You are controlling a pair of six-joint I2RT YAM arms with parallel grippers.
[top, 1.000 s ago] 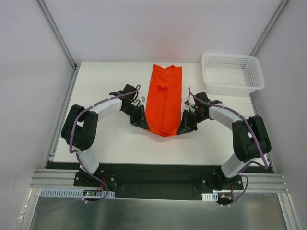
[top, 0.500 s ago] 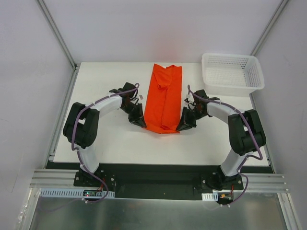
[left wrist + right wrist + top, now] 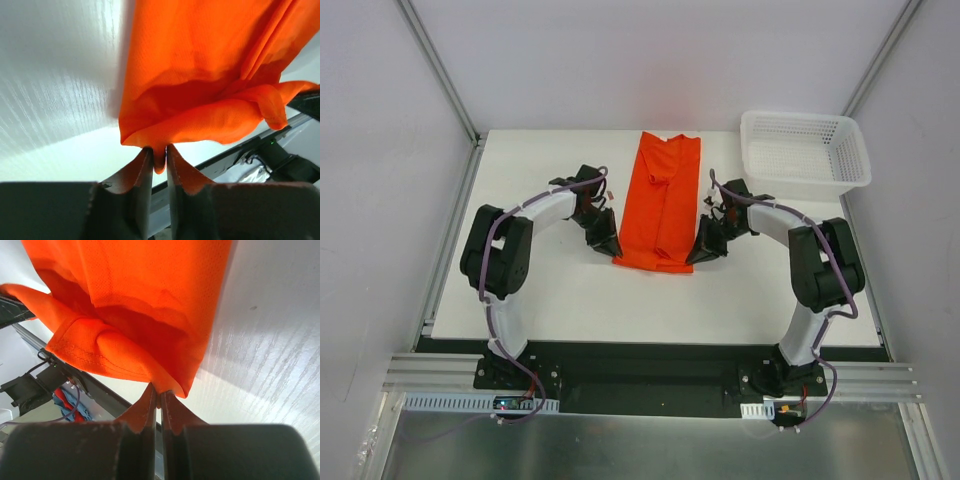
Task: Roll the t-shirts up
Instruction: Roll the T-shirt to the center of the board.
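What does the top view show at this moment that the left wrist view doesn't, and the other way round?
Only the top view: the t-shirt at full length, folded into a long strip, and the white basket at the table's far right corner. Only the left wrist view: the left gripper close up, its fingers pinching a small tuck of cloth at the shirt's near edge, which curls up. Both: the orange t-shirt, the white table, and the left gripper at the strip's near left corner.

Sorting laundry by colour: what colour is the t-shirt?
Plain orange-red t-shirt, clearest in the top view.
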